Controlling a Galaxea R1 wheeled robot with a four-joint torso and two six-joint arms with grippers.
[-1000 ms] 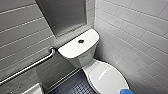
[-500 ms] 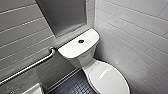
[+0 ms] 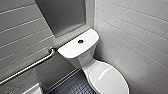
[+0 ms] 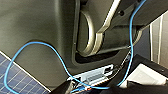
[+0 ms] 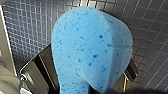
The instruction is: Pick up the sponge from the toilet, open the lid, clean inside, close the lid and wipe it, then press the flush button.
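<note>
Right, your right pincer (image 5: 86, 75) is clamped on bright blue speckled soft sponge (image 5: 92, 45), dark jaws either side, above dark small-tiled floor (image 5: 27, 27). Ahead of you: white glossy ceramic toilet (image 3: 83, 56) tucked in corner. Glossy white oval lid (image 3: 107, 78) down. Small dark round flush button (image 3: 80, 41) centred on tank top. White tiled wall (image 3: 135, 37) just beside bowl's right edge. Metal grab bar (image 3: 30, 66) on left wall, end near tank corner. You have open floor strip left of bowl.

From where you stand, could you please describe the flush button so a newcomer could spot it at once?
Find the white toilet in the tiled corner, then its flat tank top behind the closed lid. The flush button sits at that top's centre: small, round, the only dark spot on the white.
</note>
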